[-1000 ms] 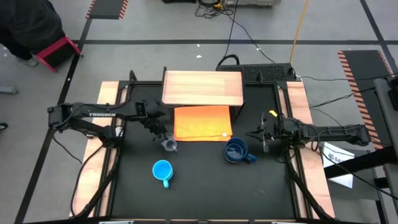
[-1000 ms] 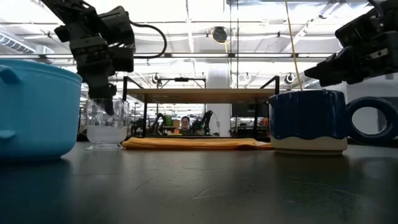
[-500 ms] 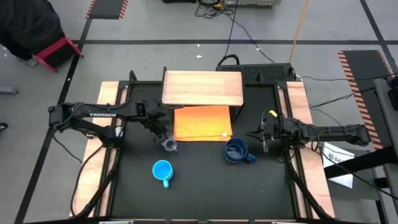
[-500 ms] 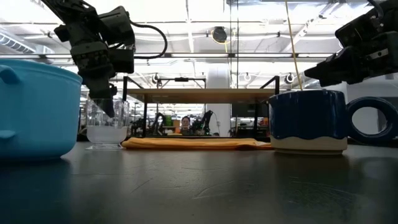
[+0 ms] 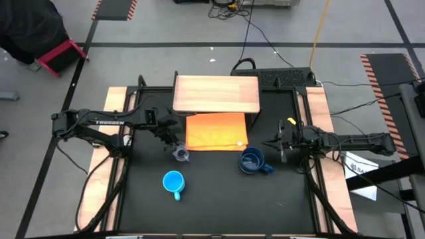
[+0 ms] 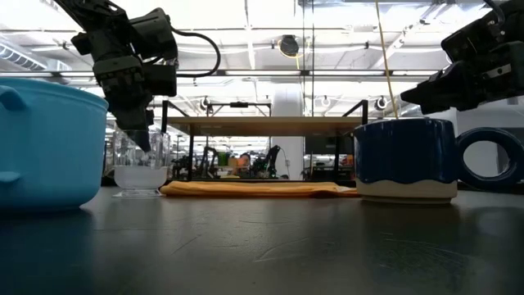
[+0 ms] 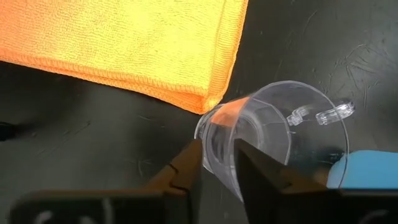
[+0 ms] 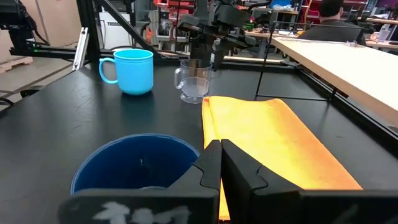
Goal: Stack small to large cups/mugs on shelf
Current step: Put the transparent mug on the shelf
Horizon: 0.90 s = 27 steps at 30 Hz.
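The tiny clear glass cup (image 5: 180, 154) stands upright on the black table by the orange cloth's near left corner. My left gripper (image 7: 219, 163) reaches down onto it from above, one finger inside and one outside, partly open around its wall. The light-blue mug (image 5: 173, 182) stands nearer the front edge on its base. The dark-blue mug (image 5: 252, 161) stands upright to the right. My right gripper (image 5: 282, 145) hovers shut just to the right of it, touching nothing. The light-wood shelf (image 5: 216, 94) stands at the back. My left gripper has the glass cup's wall (image 7: 217, 146) near the rim between its two fingers (image 7: 186, 171), one finger inside the cup and one outside. The fingers come from above, slanting down. The cup stays upright with its base on the table (image 6: 139, 193).
The folded orange cloth (image 5: 217, 131) lies flat in front of the shelf, its corner touching or nearly touching the glass cup. Wooden side rails (image 5: 114, 106) flank the black table. Open black surface lies along the near edge (image 5: 219, 206).
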{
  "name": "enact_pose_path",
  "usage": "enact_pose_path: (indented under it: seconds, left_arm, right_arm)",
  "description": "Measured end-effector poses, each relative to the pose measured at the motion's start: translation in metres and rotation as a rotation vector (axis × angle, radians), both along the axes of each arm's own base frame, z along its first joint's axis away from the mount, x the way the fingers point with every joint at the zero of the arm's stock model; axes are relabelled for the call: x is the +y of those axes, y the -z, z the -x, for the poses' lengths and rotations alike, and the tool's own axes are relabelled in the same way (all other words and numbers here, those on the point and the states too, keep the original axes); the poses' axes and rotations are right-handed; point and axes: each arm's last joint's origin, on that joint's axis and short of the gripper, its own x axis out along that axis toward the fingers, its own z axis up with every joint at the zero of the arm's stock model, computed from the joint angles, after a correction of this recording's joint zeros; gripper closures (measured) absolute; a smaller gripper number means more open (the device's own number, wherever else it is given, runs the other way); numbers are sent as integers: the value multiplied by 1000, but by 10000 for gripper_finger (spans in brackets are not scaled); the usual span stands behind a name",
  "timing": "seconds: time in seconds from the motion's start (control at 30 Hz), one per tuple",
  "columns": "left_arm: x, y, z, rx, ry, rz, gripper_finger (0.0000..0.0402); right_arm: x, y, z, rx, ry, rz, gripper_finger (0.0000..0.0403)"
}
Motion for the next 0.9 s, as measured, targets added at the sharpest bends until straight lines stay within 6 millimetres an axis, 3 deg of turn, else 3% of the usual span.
enact_pose_path:
  seconds: [0.23,0.6,0.77,0.9]
  left_arm:
    - [0,0,0,-10,43,-14,394]
    - [-1,-7,-7,-113,78,-61,398]
    - [-8,-21,1,-154,128,-194,399]
    - [-10,-44,15,-265,93,-252,400]
  right_arm:
    - [0,0,0,4,0,-3,403]
    - [0,1,0,8,2,-13,403]
    - [0,1,0,8,2,-15,403]
    - [0,2,0,16,3,-25,403]
